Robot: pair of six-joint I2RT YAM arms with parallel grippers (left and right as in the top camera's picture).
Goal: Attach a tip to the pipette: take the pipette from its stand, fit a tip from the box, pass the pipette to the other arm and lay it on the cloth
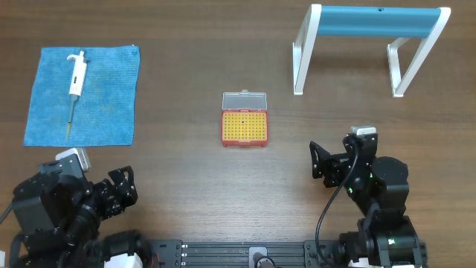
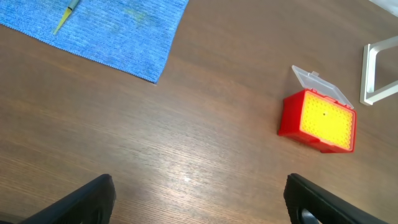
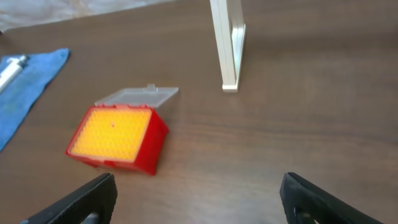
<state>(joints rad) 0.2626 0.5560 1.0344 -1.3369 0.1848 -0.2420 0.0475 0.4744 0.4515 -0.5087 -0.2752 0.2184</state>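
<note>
Pipette (image 1: 75,80) lies on the blue cloth (image 1: 104,112) in the upper left of the top view. Its white body is near the cloth's top edge, and its yellow tip (image 1: 68,131) points down the frame and stops just inside the bottom hem. The whole tool sits in the cloth's left half, well apart from the right hem.

The red tip box (image 1: 244,128) stands at the centre of the frame with its clear lid (image 1: 244,99) hinged open toward the top, showing a yellow grid of tips. Brown table (image 1: 178,74) separates it from the cloth on the left.

The white-legged stand (image 1: 372,22), with its blue crossbar, is in the upper right. Its nearest leg is well apart from the box.

The left gripper (image 1: 128,187) sits at the lower left, below the cloth's bottom edge, with its fingers spread wide and holding nothing. In its wrist view the cloth corner, the yellow tip and the box all lie beyond the parted fingers (image 2: 93,199).

The right gripper (image 1: 315,162) sits at the lower right, also spread and holding nothing. It is below and to the right of the box, with wood between them.
</note>
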